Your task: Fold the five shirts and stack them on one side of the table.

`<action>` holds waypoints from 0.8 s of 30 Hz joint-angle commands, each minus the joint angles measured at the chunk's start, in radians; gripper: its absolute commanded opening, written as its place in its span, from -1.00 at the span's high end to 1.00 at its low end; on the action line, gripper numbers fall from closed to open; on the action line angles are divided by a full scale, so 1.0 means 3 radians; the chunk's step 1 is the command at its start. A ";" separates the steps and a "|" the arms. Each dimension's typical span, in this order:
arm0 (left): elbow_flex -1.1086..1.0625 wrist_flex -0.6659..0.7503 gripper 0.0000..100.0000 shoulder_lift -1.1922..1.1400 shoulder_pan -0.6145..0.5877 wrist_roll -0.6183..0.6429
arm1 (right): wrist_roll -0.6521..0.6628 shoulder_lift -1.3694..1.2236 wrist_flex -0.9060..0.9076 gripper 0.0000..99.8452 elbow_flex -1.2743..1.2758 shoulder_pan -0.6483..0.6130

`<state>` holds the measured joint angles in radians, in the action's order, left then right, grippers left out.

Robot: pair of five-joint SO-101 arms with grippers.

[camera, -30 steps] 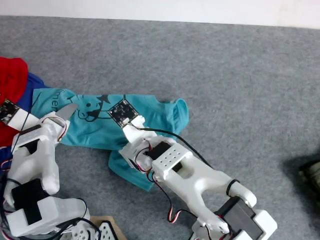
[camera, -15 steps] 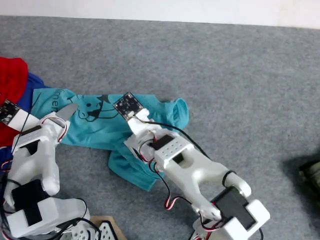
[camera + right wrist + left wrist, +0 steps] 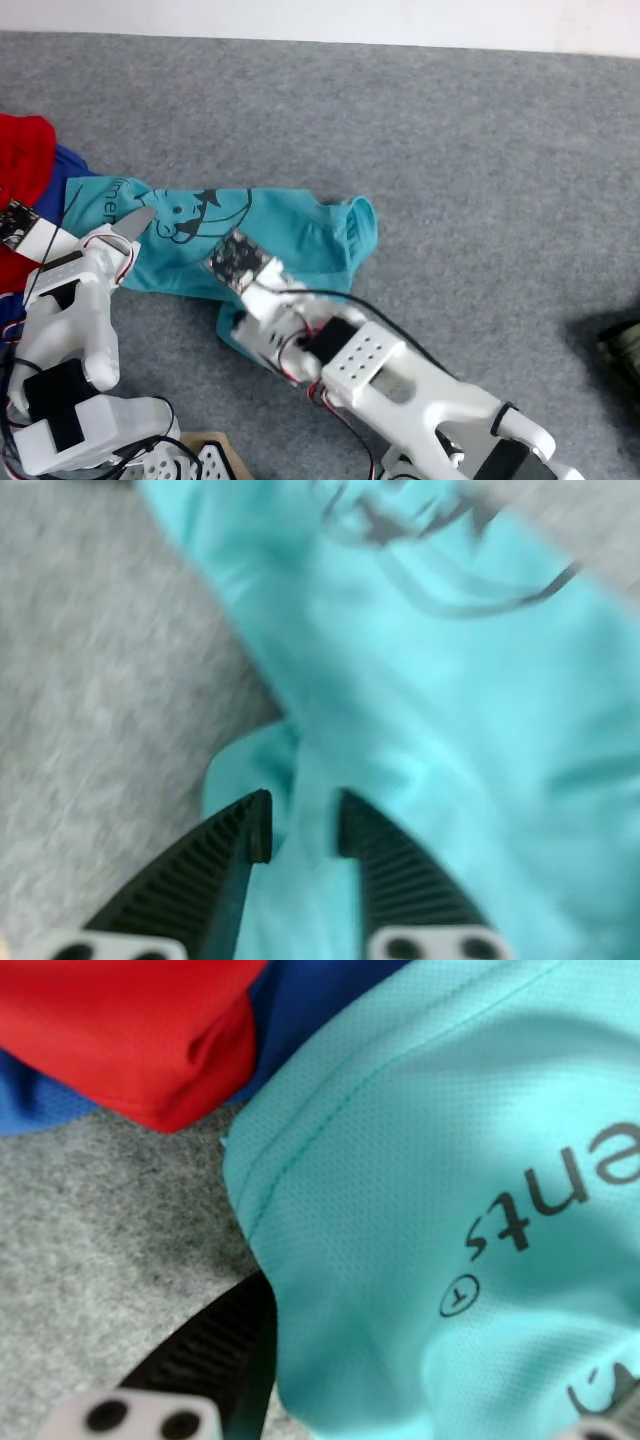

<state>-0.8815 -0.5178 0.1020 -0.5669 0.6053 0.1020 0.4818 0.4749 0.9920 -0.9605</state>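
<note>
A turquoise shirt [image 3: 300, 235] with a dark print lies spread and rumpled on the grey table, left of centre. My left gripper [image 3: 135, 222] sits at its left edge; in the left wrist view the shirt's hem [image 3: 400, 1210] drapes over the black finger [image 3: 215, 1355], and the jaws are wide open. The right arm [image 3: 370, 360] lies over the shirt's near flap. My right gripper [image 3: 300, 825] hovers low over a turquoise fold [image 3: 420, 730], its fingers a narrow gap apart. A red shirt [image 3: 20, 170] on a blue shirt [image 3: 65, 180] lies at the far left.
Grey carpet-like table [image 3: 480, 180] stretches bare to the right and back. A dark object [image 3: 622, 350] sits at the right edge. A tan board corner [image 3: 205, 445] lies by the left arm's base. The red [image 3: 130, 1030] and blue [image 3: 320, 1010] shirts lie close to the left gripper.
The right arm has pulled back from the shirt's middle toward its near flap and risen a little. The left arm and the shirt's outline have not moved.
</note>
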 commanded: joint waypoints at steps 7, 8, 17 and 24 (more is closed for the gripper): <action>-0.0003 0.0036 -0.02 0.0090 0.0028 0.0031 | -0.0107 -0.0504 -0.0151 0.71 -0.0182 0.0008; -0.0003 0.0036 -0.02 0.0090 0.0028 0.0031 | -0.0107 -0.0560 -0.0146 0.71 -0.0217 0.0028; -0.0003 0.0036 -0.02 0.0090 0.0028 0.0031 | -0.0046 -0.0693 -0.0059 0.61 -0.0274 0.0084; -0.0003 0.0036 -0.02 0.0090 -0.0023 0.0031 | 0.0072 -0.0693 -0.0049 0.76 -0.0274 0.0146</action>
<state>-0.8815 -0.5178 0.1020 -0.5669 0.6053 0.1112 0.2700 0.4565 0.9582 -0.9482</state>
